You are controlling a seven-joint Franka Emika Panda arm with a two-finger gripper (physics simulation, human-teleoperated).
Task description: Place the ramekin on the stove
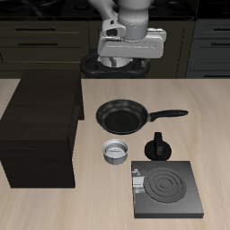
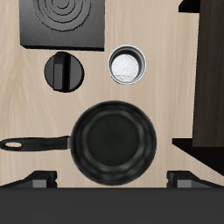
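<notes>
The ramekin (image 1: 117,151) is a small grey-white cup standing upright on the table, between the frying pan and the stove. It also shows in the wrist view (image 2: 128,66). The stove (image 1: 167,190) is a flat black plate with silver coil rings near the table's front edge, and nothing stands on it; the wrist view shows it too (image 2: 63,22). My gripper (image 1: 122,63) hangs high near the table's back, behind the frying pan and far from the ramekin. It is open and empty, with its fingertips (image 2: 39,179) wide apart.
A black long-handled frying pan (image 1: 121,116) lies mid-table, below my gripper (image 2: 112,144). A small black knobbed pot (image 1: 159,146) lid lies between the pan's handle and the stove. A large dark wooden box (image 1: 40,126) fills one side of the table.
</notes>
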